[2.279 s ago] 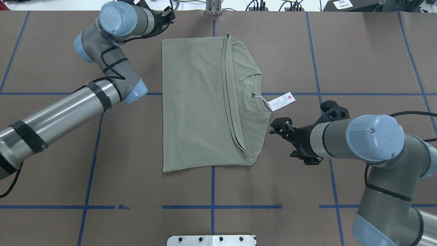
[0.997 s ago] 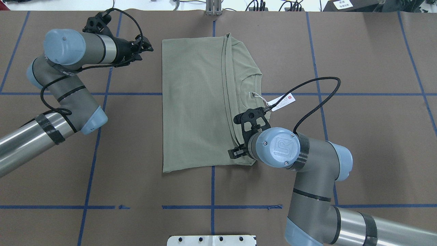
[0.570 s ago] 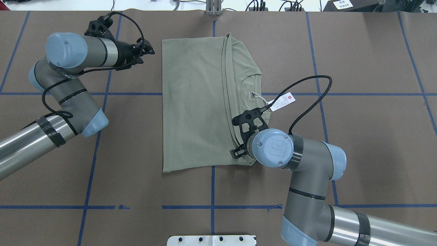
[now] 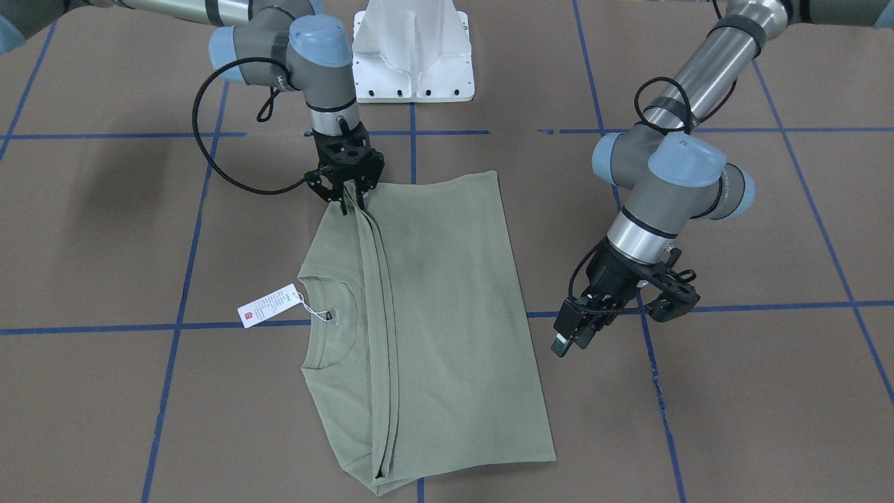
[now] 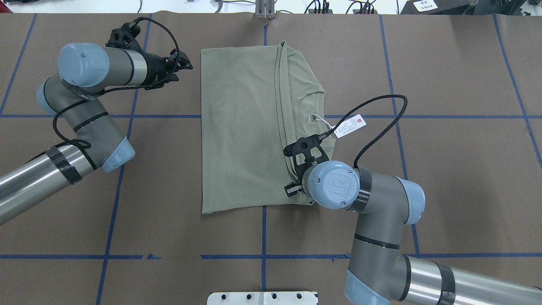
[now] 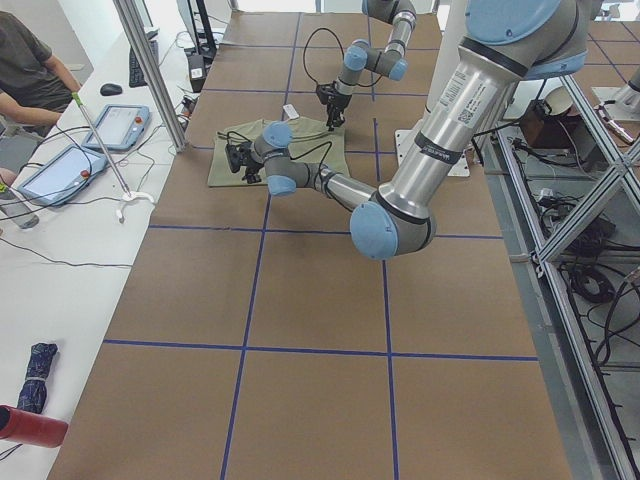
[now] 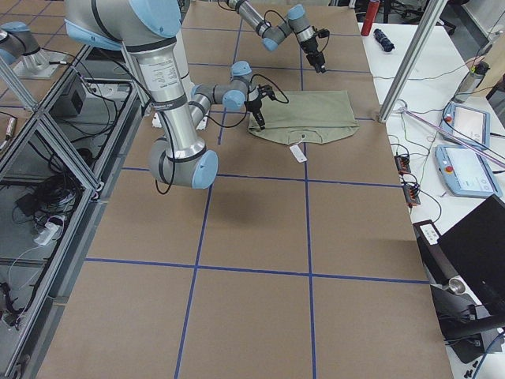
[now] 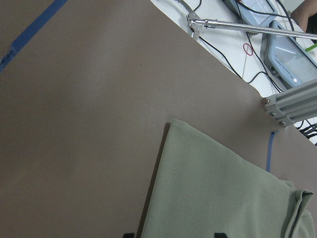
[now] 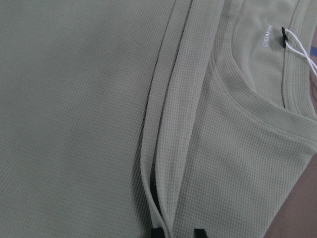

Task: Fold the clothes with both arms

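The sage-green shirt (image 5: 241, 127) lies folded flat on the brown table, collar and white hang tag (image 5: 349, 126) on the robot's right. In the front-facing view my right gripper (image 4: 347, 204) points straight down onto the shirt's (image 4: 447, 314) near right corner. In the right wrist view its tips (image 9: 177, 233) stand close together with the folded hem edge between them. My left gripper (image 5: 186, 64) hovers open just left of the shirt's far left corner, apart from it. The left wrist view shows that corner (image 8: 223, 198) ahead of the open tips (image 8: 173, 234).
The white pedestal base (image 4: 412, 63) stands at the robot's side of the table. Blue tape lines (image 5: 262, 256) cross the brown cover. A side bench with tablets (image 6: 120, 125) and a seated person (image 6: 30, 60) lies beyond the far edge.
My right arm swung in from right of the shirt to over its near right corner and lowered. My left arm turned so its gripper points at the far left corner.
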Controlling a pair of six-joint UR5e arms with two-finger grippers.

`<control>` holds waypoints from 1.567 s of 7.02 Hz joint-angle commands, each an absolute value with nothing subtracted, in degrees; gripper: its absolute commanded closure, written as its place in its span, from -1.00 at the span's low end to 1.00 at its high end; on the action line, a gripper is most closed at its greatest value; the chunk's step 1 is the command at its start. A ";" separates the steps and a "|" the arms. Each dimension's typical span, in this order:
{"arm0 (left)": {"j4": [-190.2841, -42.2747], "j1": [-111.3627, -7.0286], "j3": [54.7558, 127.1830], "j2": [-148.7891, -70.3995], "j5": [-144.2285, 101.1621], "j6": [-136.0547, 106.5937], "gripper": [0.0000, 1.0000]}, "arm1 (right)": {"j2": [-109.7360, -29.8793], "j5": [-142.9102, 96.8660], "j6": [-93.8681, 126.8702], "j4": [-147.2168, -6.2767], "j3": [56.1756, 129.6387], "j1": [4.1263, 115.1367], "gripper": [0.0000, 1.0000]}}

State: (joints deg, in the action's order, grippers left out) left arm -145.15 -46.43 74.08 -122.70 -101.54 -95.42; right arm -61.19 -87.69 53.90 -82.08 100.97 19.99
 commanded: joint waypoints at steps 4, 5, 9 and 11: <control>-145.11 -45.97 74.18 -122.70 -101.51 -97.73 -0.24 | -63.09 -88.33 53.35 -81.83 104.23 21.36 1.00; -144.85 -45.97 74.88 -122.78 -101.51 -98.34 -0.24 | -65.19 -87.81 54.39 -81.83 104.85 21.10 1.00; -144.67 -45.88 75.15 -122.78 -101.43 -98.44 -0.24 | -66.45 -87.98 57.66 -81.83 105.64 20.04 0.72; -144.58 -45.88 75.15 -122.96 -101.43 -98.44 -0.24 | -66.27 -88.24 57.66 -81.91 106.35 20.04 -0.12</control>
